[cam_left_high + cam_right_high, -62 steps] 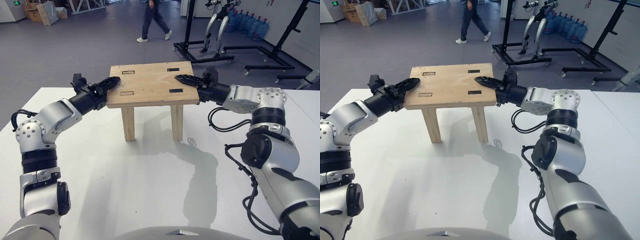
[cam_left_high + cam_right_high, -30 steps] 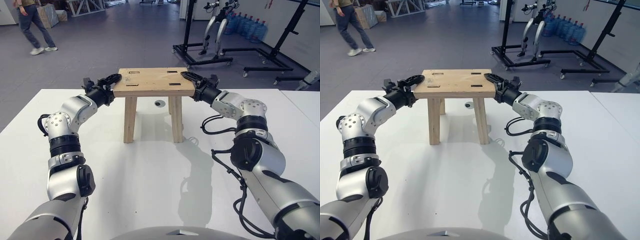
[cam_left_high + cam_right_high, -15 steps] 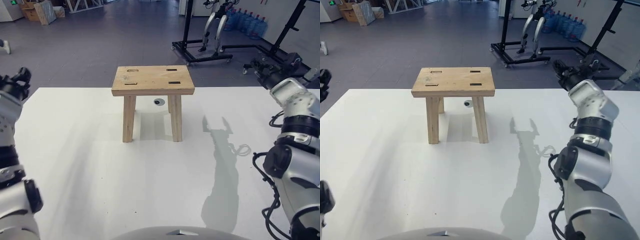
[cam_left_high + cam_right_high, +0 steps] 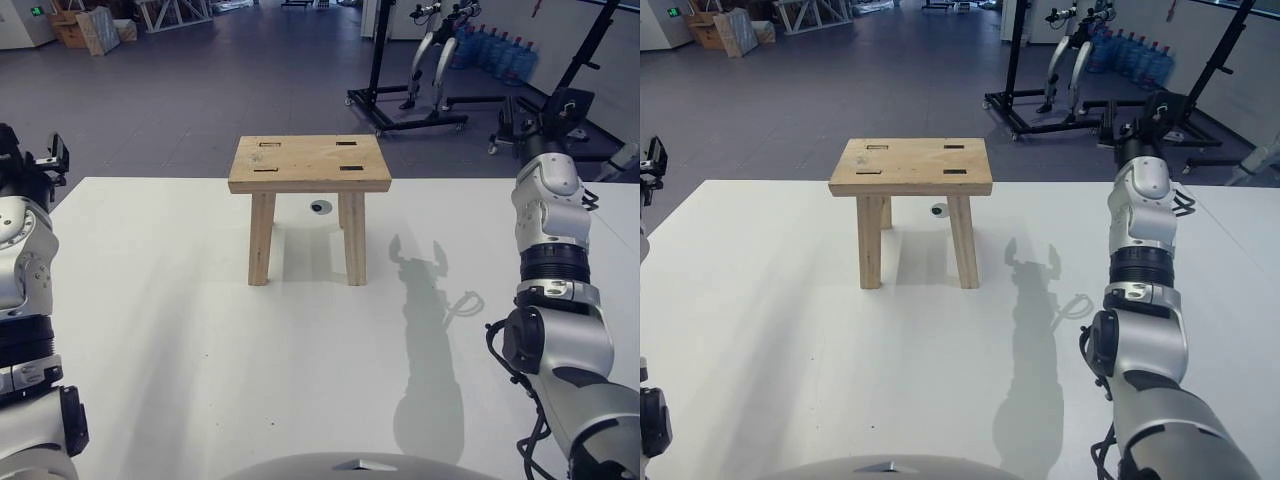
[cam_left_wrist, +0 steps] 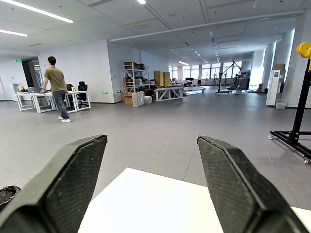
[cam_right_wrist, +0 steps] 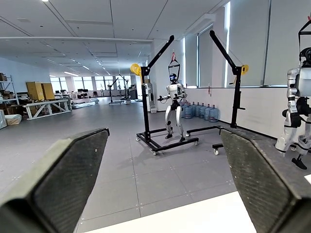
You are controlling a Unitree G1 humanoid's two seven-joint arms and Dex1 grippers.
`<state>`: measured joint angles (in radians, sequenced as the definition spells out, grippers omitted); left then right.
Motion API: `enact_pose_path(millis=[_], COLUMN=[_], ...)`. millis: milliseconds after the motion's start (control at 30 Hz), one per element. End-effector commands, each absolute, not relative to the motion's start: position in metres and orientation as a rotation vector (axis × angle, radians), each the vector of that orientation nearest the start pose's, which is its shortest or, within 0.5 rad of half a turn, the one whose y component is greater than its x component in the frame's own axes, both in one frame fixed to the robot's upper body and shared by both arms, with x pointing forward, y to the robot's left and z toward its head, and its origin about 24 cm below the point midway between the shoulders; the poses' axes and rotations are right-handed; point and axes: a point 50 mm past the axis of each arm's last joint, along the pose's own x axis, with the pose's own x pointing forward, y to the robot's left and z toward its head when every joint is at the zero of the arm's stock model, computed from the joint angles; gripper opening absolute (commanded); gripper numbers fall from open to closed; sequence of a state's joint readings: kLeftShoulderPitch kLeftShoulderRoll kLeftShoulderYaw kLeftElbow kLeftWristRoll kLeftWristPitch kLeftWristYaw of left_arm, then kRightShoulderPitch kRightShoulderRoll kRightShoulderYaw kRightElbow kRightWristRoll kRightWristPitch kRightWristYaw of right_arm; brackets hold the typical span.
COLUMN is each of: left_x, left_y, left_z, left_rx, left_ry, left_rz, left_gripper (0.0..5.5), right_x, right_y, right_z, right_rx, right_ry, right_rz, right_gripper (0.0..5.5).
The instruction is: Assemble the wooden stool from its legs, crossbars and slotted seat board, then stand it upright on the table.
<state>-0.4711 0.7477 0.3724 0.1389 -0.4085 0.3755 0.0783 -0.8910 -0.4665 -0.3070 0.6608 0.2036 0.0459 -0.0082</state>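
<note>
A: Where's the stool [image 4: 259, 240]?
B: Upright, mid-surface [image 4: 180, 350]. Your left pincer [image 5: 151, 141] and right pincer [image 6: 165, 132] gape wide, empty. Likely rigid, lightish wood; take the seat board [image 4: 308, 162] by opposite edges.

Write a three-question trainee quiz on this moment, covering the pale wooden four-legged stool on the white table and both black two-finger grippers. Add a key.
1. True or false: the pale wooden stool lies tipped on its side on the white table.
2. How many dark slots show in the seat board? A) two B) four C) six
3. Fill in: the left gripper and the right gripper are both ____ and hold nothing.

Key: 1 false, it stands upright on its legs; 2 B; 3 open.
</note>
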Motion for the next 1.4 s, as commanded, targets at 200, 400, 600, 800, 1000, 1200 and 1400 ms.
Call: enact_pose_path(millis=[200,400,600,800,1000,1200,1400], left_x=[0.303,0.307,0.308,0.31,0.313,0.316,0.319], left_y=[0.337,0.333,0.332,0.329,0.325,0.321,0.315], left_z=[0.222,0.221,0.22,0.219,0.219,0.219,0.219], left_rx=[0.12,0.113,0.102,0.099,0.11,0.105,0.115], left_ry=[-0.183,-0.18,-0.175,-0.175,-0.175,-0.163,-0.149], left_rz=[0.418,0.426,0.429,0.435,0.441,0.43,0.397], left_gripper=[3.41,3.41,3.41,3.41,3.41,3.41,3.41], right_x=[0.377,0.379,0.38,0.382,0.384,0.384,0.384], right_y=[-0.277,-0.275,-0.273,-0.273,-0.269,-0.267,-0.266], right_z=[0.207,0.205,0.202,0.201,0.199,0.198,0.197], right_rx=[0.002,0.011,0.011,0.009,0.005,0.007,0.008], right_ry=[-0.272,-0.271,-0.266,-0.263,-0.261,-0.263,-0.263], right_rz=[-0.297,-0.291,-0.29,-0.292,-0.289,-0.285,-0.285], right_gripper=[4.2,4.2,4.2,4.2,4.2,4.2,4.2])
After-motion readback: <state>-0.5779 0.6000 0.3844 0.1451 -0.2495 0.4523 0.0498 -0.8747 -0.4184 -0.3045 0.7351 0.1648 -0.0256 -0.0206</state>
